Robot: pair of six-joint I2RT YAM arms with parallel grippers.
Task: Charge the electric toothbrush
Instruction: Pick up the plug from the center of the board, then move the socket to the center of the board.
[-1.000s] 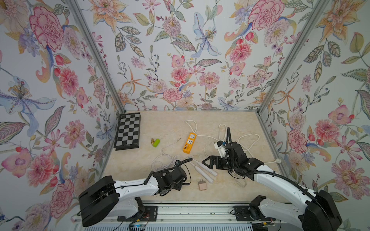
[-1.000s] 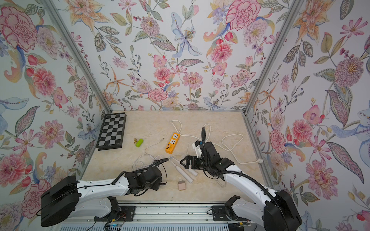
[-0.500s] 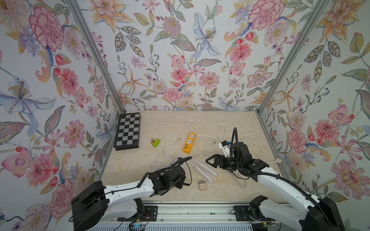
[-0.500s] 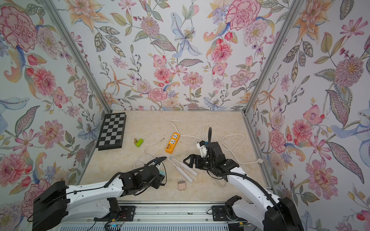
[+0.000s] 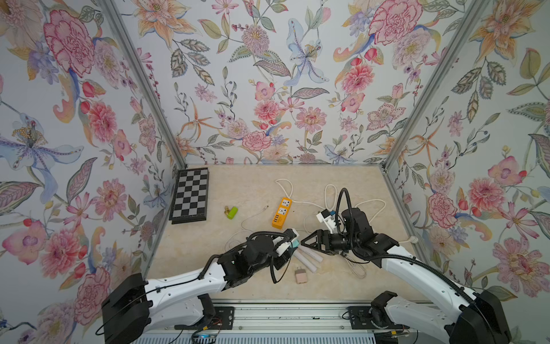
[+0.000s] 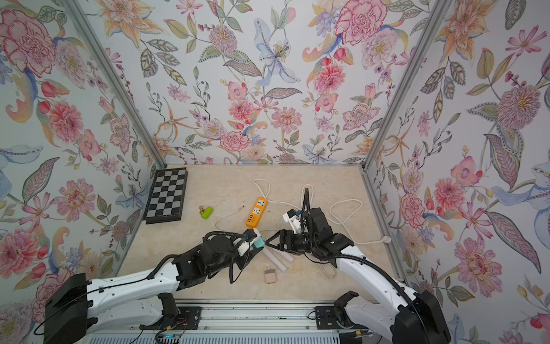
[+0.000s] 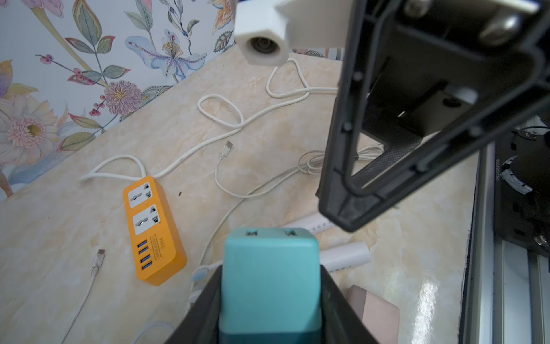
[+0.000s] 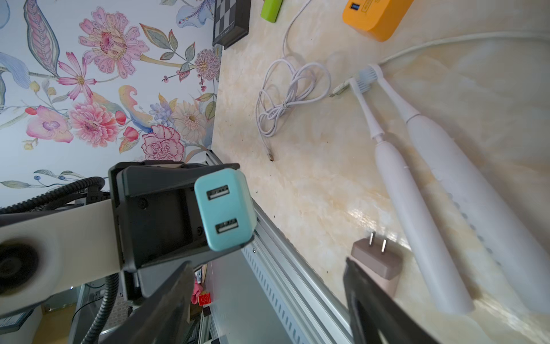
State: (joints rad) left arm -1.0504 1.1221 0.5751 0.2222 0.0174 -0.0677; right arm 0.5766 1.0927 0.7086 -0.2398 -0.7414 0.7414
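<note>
MOVED: left gripper (image 5: 288, 244) forward since a second ago, now nearly tip to tip with right gripper (image 5: 304, 238) | GRIP: left pinching teal USB charger (image 7: 269, 277), ports facing right gripper; right jaws spread | TASK ITEM: two slim white toothbrushes (image 8: 412, 208) flat on table (image 5: 327, 286), side by side below the tips, heads toward orange power strip (image 5: 281, 213) | NEAR: pink plug (image 5: 301, 275) beside handles

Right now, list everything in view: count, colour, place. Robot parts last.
Chessboard: 1, black-and-white, far left corner.
Power strip: 1, orange, mid-table.
Small block: 1, green, between chessboard and power strip.
Toothbrushes: 2, white, side by side, front.
Wall adapter: 1, pinkish, beside toothbrushes.
Teal adapter: 1, teal, in left tool.
Cables: several, white, loose mid-table.
Left tool: 1, black, shut on teal adapter.
Right tool: 1, black, open, empty.
</note>
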